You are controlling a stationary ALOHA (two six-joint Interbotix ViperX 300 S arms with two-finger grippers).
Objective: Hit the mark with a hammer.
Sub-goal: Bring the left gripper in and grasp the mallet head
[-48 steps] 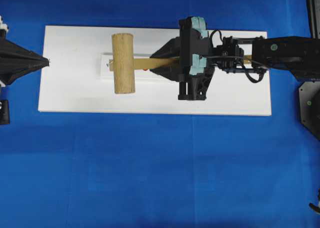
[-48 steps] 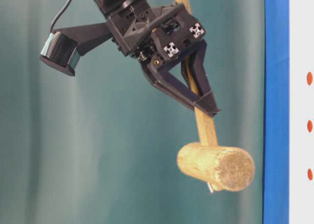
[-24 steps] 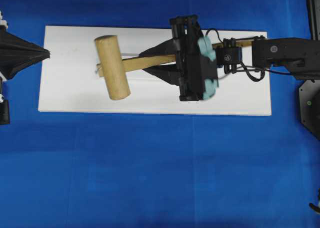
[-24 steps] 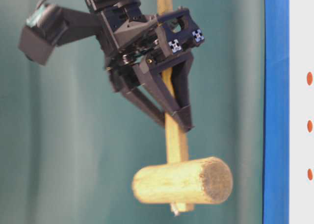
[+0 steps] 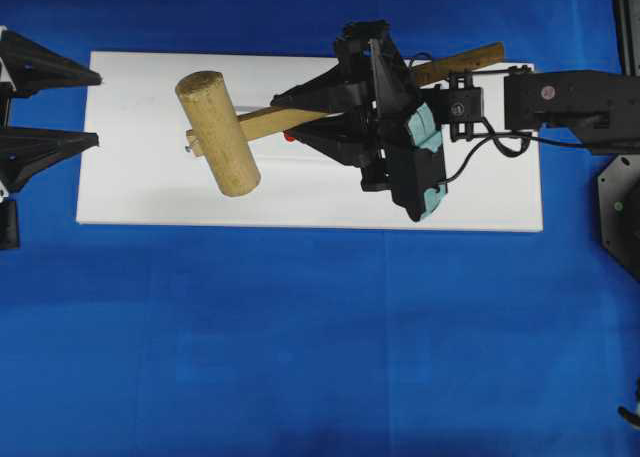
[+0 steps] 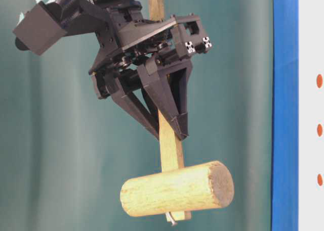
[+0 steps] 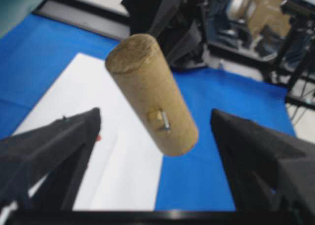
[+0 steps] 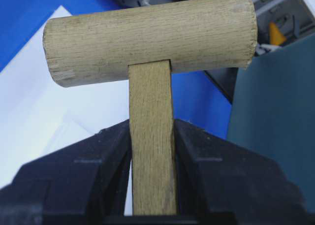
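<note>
While hammer [image 5: 215, 132] tilts, left fingers [image 5: 60, 145] parted.

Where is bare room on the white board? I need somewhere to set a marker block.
Free: the white rectangular board along its near edge and right end. Crowded: its middle, under the light-wood mallet and the right end effector; the open left end effector borders the left edge.
</note>
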